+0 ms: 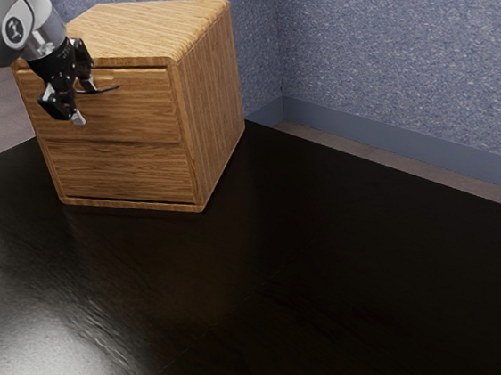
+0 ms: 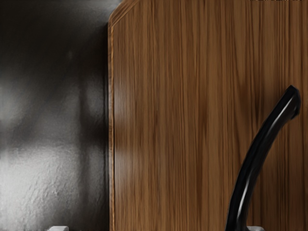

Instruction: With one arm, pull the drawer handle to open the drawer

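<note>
We see a wooden box (image 1: 212, 85) with two drawers sitting at the back of a dark, shiny bench (image 1: 311, 292), near the exterior view's left. A blue-grey wall (image 1: 408, 52) stands behind it.

The top drawer (image 1: 137, 113) has a thin black handle (image 1: 106, 90) on its front. The bottom drawer (image 1: 127, 170) sits right under it. We cannot tell if the top drawer is pulled out at all; its front looks about even with the box.

The arm (image 1: 12, 28) comes in from the upper left of the exterior view. Its black fingers (image 1: 62, 107) point at the front of the top drawer, right at the handle.

From the wrist, we look straight at the brown wood of the drawer front (image 2: 192, 96). The handle (image 2: 260, 154) is a curved black bar close to the hand. The dark bench (image 2: 48, 120) shows past the edge of the wood.

The fingers are spread wide. Two pale tips peek in at the edge of the wrist view, far apart. The handle is between them, just beside one tip and well apart from the other tip (image 2: 57, 228). They are not pinching it.
</note>
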Controlling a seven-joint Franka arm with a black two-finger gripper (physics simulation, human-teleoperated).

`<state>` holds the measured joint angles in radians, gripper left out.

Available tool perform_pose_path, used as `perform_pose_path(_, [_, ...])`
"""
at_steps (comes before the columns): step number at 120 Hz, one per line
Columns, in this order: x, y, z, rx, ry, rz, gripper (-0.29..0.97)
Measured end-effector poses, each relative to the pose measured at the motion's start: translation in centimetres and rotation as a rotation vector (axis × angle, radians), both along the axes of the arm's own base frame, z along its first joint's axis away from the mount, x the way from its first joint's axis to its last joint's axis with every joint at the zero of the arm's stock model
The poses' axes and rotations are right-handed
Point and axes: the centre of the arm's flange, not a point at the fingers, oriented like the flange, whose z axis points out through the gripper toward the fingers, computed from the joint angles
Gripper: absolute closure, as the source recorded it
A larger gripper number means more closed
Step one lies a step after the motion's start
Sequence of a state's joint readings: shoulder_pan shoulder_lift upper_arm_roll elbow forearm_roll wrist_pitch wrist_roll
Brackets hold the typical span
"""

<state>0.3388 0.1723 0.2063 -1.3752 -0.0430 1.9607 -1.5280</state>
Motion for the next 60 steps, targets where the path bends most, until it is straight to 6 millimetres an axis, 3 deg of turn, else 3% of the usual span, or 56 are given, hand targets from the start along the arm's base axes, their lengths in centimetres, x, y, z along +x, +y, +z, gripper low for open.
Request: perform_pose_path(60, [-1.8,-0.2,1.1,-0.03,0.038,0.012,0.66])
